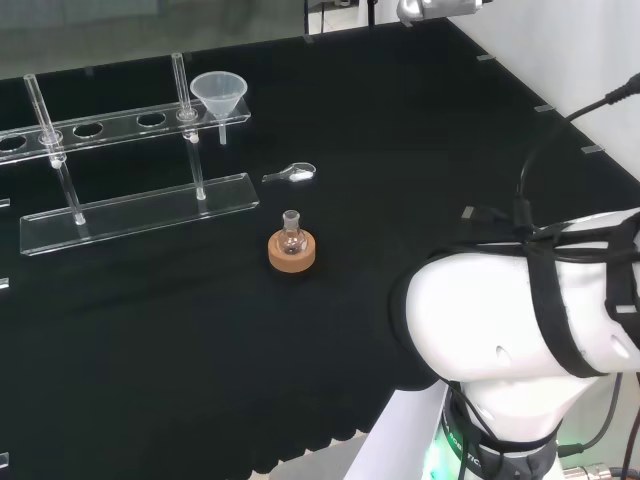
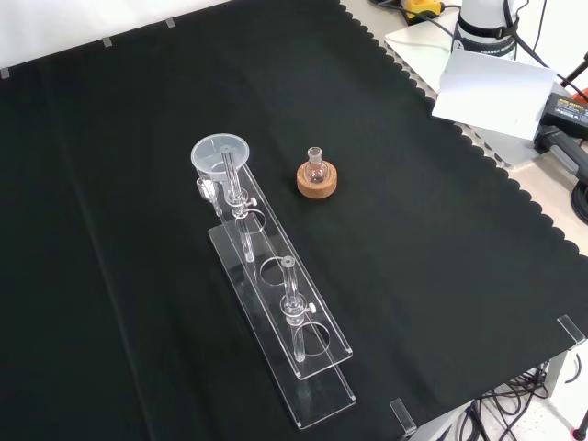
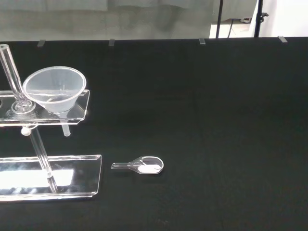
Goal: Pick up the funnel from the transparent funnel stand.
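Observation:
A clear plastic funnel (image 1: 219, 95) sits upright in the end hole of the upper shelf of the transparent funnel stand (image 1: 140, 212). Its stem hangs down through the hole, above the cloth. In the front view the funnel (image 2: 220, 154) is at the far end of the stand (image 2: 317, 390), which runs toward the near edge of the cloth. The wrist view looks at the funnel (image 3: 54, 89) and the stand's base plate (image 3: 48, 178) from some way off.
A small round flask on a cork ring (image 1: 292, 248) stands near the stand's funnel end, also seen in the front view (image 2: 317, 176). A clear scoop with white powder (image 3: 144, 166) lies on the cloth just off the stand's funnel end. The arm's white link (image 1: 520, 320) stands at the head view's right.

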Motion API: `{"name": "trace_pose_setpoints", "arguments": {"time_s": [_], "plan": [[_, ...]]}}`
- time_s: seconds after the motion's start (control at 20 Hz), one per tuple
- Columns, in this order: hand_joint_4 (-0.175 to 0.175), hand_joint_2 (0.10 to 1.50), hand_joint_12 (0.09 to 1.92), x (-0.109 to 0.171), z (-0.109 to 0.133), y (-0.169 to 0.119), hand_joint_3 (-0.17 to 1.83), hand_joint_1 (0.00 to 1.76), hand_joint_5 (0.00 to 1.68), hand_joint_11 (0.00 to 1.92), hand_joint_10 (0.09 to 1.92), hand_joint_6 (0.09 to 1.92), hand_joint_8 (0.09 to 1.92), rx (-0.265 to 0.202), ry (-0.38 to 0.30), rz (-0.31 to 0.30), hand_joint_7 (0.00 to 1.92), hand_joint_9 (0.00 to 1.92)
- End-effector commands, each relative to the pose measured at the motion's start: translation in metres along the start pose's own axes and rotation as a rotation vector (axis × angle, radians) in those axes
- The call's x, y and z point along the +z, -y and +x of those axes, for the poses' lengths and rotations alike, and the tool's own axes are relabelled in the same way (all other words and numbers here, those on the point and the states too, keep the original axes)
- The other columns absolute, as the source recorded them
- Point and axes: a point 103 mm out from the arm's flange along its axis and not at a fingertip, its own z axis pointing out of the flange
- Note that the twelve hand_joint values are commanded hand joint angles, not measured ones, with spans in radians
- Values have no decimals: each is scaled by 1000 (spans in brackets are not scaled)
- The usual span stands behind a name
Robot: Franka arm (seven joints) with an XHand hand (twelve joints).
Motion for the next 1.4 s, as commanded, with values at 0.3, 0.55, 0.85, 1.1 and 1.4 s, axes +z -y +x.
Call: {"name": "trace_pose_setpoints", "arguments": {"time_s": [0.3,0.55,0.85,1.1,1.4], "plan": [[32,1151,1363,30,9,-67,429,0,159,0,603,87,338,-51,-6,55,0,50],[30,1152,1363,44,12,-100,424,0,160,0,606,87,342,-63,11,81,0,55],[24,1117,1358,76,54,-132,395,32,142,0,614,87,360,-93,81,125,9,65],[22,1046,1359,94,81,-145,353,162,124,0,634,87,391,-149,104,153,16,76],[18,905,1402,104,108,-147,322,384,115,3,694,87,482,-167,141,183,2,99]]}}
